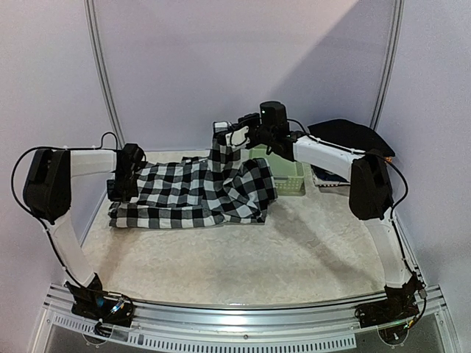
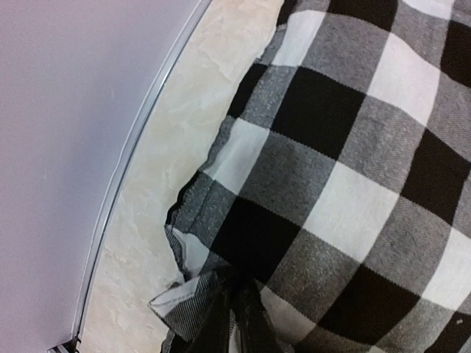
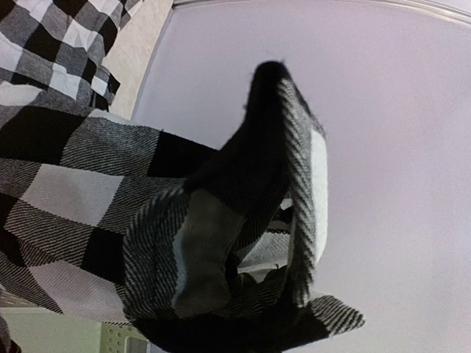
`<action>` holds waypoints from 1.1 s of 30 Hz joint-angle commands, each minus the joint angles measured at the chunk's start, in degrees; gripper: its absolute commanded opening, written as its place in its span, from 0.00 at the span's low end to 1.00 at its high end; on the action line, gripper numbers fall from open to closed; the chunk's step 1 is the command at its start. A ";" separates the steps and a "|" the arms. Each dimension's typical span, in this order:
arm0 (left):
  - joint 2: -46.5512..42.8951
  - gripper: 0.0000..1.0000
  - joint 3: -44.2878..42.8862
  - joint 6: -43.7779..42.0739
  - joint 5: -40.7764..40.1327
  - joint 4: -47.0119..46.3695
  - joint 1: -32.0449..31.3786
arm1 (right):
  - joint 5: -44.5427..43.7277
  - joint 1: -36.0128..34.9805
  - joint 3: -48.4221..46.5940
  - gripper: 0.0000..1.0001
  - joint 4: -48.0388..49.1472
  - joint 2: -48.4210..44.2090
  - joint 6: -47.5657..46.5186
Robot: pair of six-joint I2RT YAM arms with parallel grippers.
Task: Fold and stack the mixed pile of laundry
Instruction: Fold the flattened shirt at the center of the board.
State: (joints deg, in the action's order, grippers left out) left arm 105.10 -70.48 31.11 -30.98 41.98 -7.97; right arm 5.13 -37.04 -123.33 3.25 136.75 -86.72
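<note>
Top external: right claw holds checked shirt corner aloft.

shirt spread on table, basket behind its right end

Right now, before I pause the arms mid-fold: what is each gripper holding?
Left gripper: shut on the shirt at its edge.
Right gripper: shut on the shirt, a corner held raised.
</note>
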 commanded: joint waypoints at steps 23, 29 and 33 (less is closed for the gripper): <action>-28.96 0.58 26.55 1.07 20.20 -18.17 0.22 | -2.30 -4.23 8.32 0.00 -2.28 -4.05 0.42; -25.04 0.54 27.78 -0.77 26.81 -22.85 -2.80 | -0.90 -9.47 8.64 0.00 -16.21 -9.07 11.86; -23.59 0.50 28.10 -0.43 30.42 -24.79 -3.73 | -1.74 -13.20 2.46 0.00 -25.02 -8.63 17.56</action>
State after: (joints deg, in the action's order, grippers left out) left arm 80.25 -43.40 31.55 -6.74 21.39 -10.52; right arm 4.36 -47.09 -115.57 -9.78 129.40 -77.84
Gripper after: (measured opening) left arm 0.513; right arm 0.030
